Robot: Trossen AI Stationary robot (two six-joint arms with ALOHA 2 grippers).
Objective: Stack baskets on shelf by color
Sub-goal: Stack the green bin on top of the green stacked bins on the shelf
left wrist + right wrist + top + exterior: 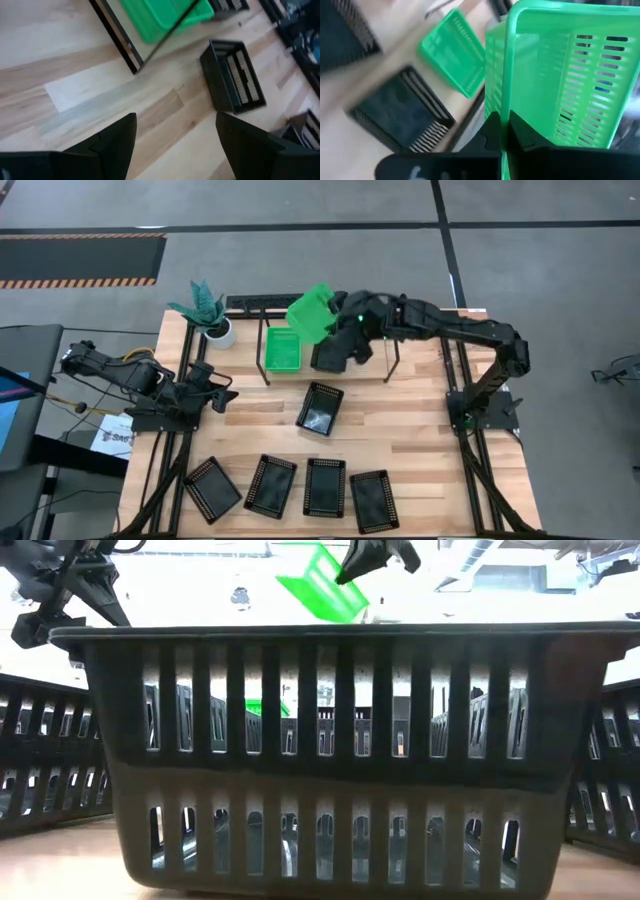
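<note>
held basket [312,311]: bright green, slotted mesh walls
basket on shelf [282,350]: bright green
loose baskets [320,408]: black, slotted mesh
shelf frame [262,304]: thin black tubing
table [420,425]: light wood planks, visible grain
arms [450,328]: dark, near black
plant [200,304]: teal-green leaves, white pot
floor strip [80,259]: black with orange-striped edges

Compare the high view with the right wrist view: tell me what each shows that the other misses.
Only the high view shows the waiting left gripper at the table's left edge, the potted plant, and four black baskets in a row along the near edge. Only the right wrist view shows the right gripper shut on the lifted green basket's wall. Both show that tilted basket and a second green basket lying flat.
</note>
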